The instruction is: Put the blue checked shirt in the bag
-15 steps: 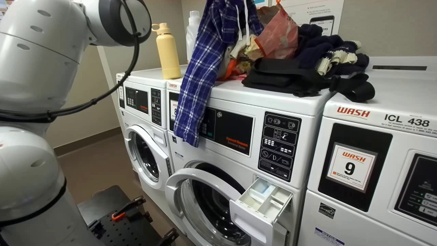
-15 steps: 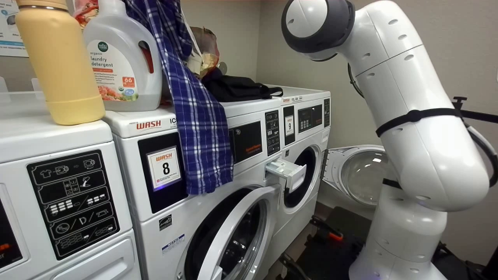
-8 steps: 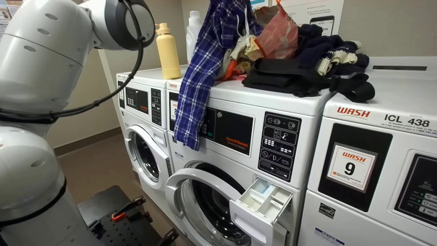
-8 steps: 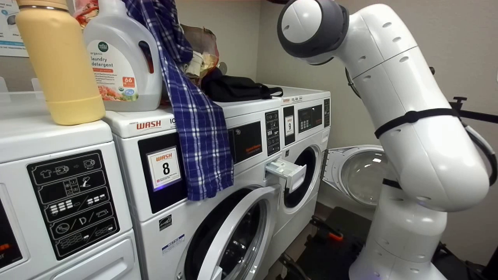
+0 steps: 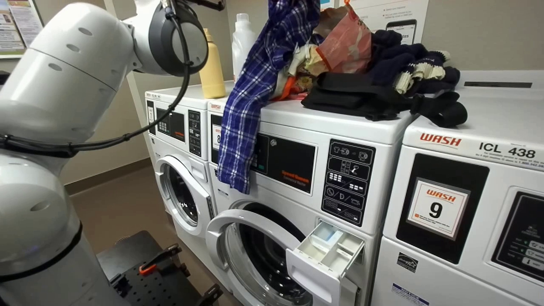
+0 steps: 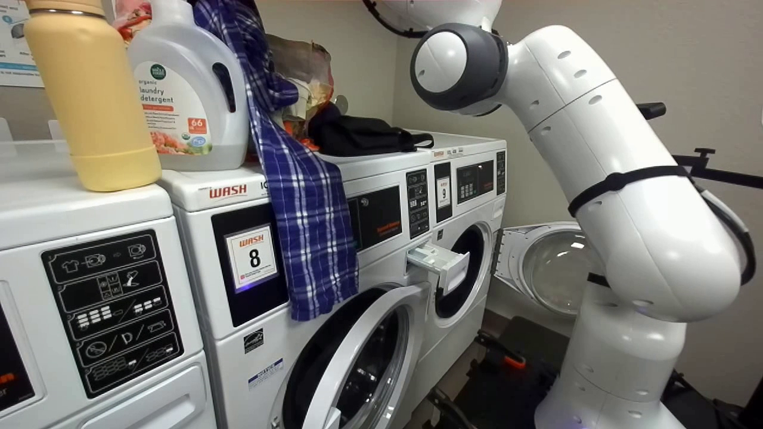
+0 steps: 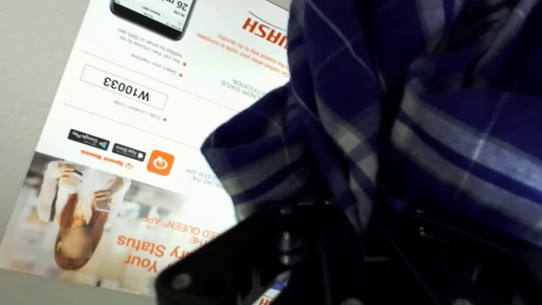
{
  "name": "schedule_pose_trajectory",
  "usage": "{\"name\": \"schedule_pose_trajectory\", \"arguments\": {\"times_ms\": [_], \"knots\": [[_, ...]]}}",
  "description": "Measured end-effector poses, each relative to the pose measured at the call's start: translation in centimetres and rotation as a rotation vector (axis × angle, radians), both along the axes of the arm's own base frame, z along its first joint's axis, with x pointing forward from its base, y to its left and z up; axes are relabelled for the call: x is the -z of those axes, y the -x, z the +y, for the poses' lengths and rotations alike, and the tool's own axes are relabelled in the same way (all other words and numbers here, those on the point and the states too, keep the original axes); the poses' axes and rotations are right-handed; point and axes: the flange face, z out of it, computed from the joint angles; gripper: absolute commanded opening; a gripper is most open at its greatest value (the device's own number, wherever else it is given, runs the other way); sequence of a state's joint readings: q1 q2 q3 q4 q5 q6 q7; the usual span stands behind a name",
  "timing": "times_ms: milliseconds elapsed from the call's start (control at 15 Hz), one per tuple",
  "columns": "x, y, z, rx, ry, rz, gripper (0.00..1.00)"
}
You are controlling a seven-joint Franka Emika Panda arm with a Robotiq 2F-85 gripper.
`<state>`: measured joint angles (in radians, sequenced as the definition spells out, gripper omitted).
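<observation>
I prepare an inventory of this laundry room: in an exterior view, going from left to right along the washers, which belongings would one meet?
In an exterior view: yellow bottle, detergent jug, blue checked shirt, black fabric item.

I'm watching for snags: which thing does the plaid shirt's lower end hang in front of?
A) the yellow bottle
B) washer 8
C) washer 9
B: in an exterior view, the blue checked shirt hangs down over the front of washer 8, beside its number sign.
</observation>
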<state>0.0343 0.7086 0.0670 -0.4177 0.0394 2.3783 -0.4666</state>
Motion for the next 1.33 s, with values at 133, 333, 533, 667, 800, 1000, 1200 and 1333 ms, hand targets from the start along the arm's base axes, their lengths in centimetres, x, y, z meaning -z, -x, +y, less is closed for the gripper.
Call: {"name": "schedule_pose_trajectory", "arguments": {"times_ms": [133,333,533,667,800,1000,1200,1333], "knots": [[1.0,-0.7,-1.5,0.035,0.027,0.016,0.01],[2.9,-1.9,-3.5,0.087,0.074,0.048,0.01],[4.9,-3.1,-5.3,0.131,0.117,0.079,0.01],[5.9,-3.6,-6.5,0.157,0.139,0.097,0.01],[6.9,-4.1,-7.7,0.187,0.170,0.116,0.01],[8.1,-4.6,-9.2,0.232,0.224,0.143,0.01],[8.9,-4.8,-10.1,0.271,0.277,0.171,0.01],[9.3,-4.9,-10.6,0.293,0.308,0.201,0.01]]}}
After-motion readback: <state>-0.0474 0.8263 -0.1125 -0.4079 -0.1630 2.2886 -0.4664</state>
